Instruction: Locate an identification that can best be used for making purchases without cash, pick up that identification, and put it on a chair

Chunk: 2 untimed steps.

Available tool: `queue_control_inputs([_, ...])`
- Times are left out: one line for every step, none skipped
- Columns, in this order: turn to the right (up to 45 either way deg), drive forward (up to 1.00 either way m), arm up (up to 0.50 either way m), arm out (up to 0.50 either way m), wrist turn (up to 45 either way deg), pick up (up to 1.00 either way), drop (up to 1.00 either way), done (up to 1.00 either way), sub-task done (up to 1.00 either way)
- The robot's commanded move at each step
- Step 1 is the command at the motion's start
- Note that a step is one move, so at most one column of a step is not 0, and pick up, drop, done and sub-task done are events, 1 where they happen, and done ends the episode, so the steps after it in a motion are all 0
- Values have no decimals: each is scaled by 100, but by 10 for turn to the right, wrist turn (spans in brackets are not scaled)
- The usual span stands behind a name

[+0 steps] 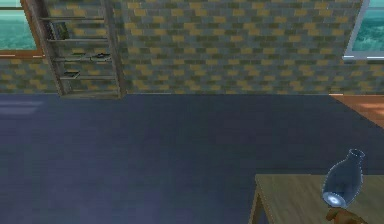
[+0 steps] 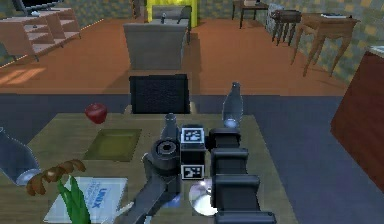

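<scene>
where the arm (image 2: 232,190) is extended: out over the wooden table (image 2: 65,140), with the gripper (image 2: 168,128) seen against the tabletop, judged so that small flat things can be reached.
gripper: whether it is parted or drawn together cannot be told; whether anything is held cannot be told either, since the tabletop and its clutter are seen behind it.
card: its place cannot be told; no shape on the table is plain enough to be named as it, and it is judged to be sought among the small things there.
table clutter: a red apple (image 2: 96,112), an olive-green mat (image 2: 112,146), a grey bottle (image 2: 232,104), a white paper (image 2: 100,196) and a shiny disc (image 2: 205,198) are spread across the top; a blue-grey vase (image 1: 343,178) is stood near the corner.
chair: a dark chair (image 2: 160,93) is pushed up to the table's far edge, just beyond the gripper, so it is judged the handiest place for the card.
risk: the bottle is stood just beside the arm and could be knocked if the arm is swung.
</scene>
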Motion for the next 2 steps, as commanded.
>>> queue_control_inputs([0, 0, 0, 0, 450, 0, 0, 0, 0])
queue_control_inputs([0, 0, 0, 0, 450, 0, 0, 0, 0])
